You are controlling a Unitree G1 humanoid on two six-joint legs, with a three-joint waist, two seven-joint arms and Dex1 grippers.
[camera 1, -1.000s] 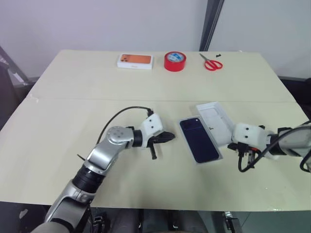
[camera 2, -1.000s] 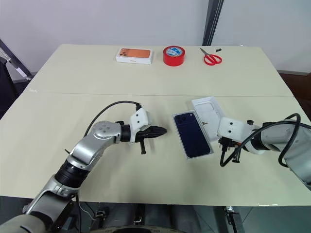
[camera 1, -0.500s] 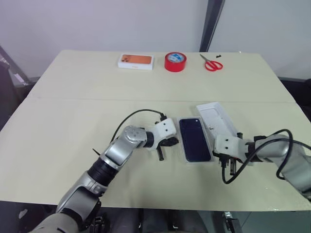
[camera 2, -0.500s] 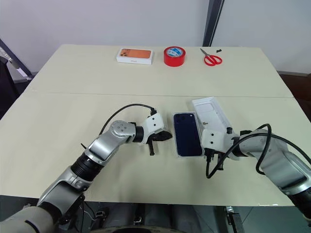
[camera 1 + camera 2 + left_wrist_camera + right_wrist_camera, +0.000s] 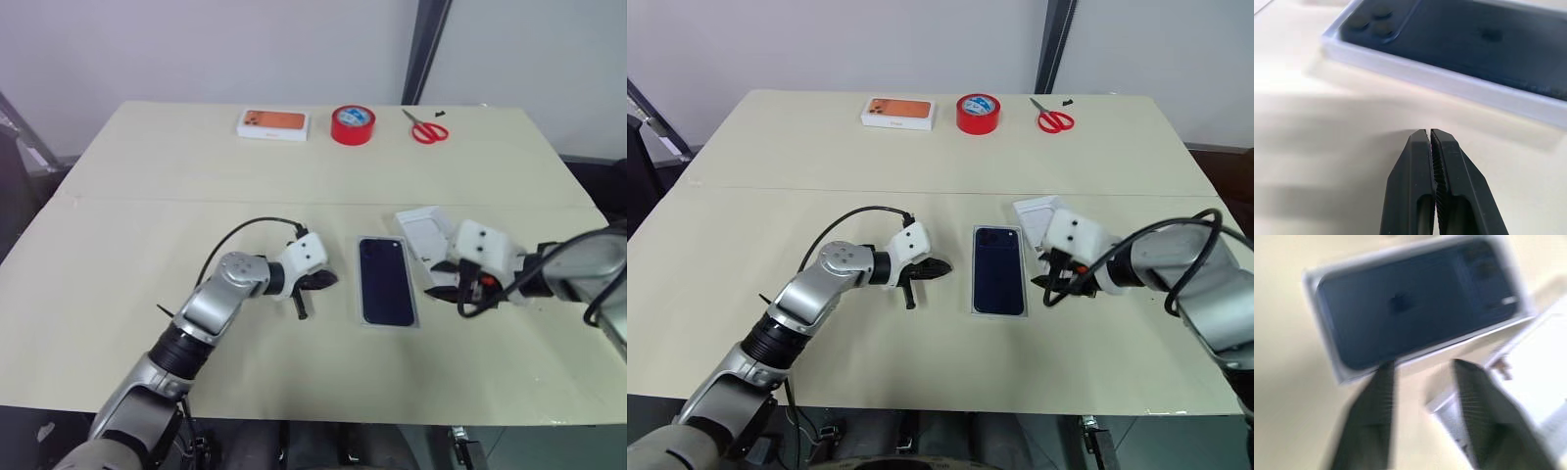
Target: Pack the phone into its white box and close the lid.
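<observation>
The phone lies back-up inside the white box, just right of centre in the left eye view, with its camera cluster at the far end. The lid lies open-side up directly to the right of the box, partly hidden behind the right gripper.

Left gripper: jaws fully closed, holding nothing. It sits just left of the box, tips pointed at the box's long wall and clear of it.

Right gripper: jaws parted, holding nothing. In the right wrist view the two fingers straddle the gap between the box and the lid.

Handling notes for the lid:
- Treat it as light, thin card. It is likely stiff along its length, but the walls will probably flex or crease under a hard pinch.
- The surface looks smooth, so you should expect some slip; close on it gently but fully.
- Take hold on one long wall near its middle, one finger inside and one outside.
- You must turn it over before seating it. Lower it level, because a tilted lid will probably jam on the box rim
</observation>
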